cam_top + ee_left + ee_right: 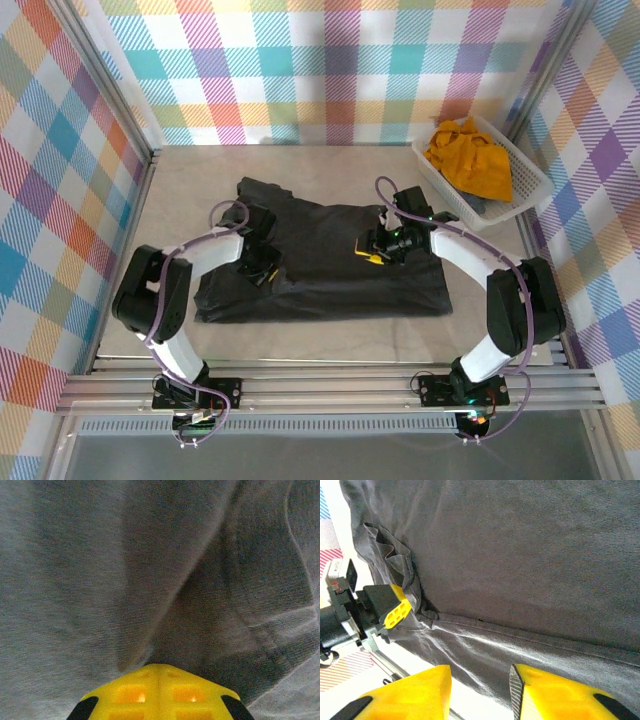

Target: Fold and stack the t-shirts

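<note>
The black t-shirt [330, 285] lies spread across the middle of the table [330, 175], soft, limp and light, so it'll sag wherever it's lifted and wants taking by its edges, both sides together. The left gripper [159, 669] is clenched on a raised ridge of that dark cloth near its left side, and the right gripper [479, 675] hangs jaws apart just above the hem, holding nothing. The mustard t-shirt [470, 160] sits crumpled in the white basket [530, 185], far right corner.

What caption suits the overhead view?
Left arm and right arm reach onto a black t-shirt on the table; a yellow shirt sits in the basket.
</note>
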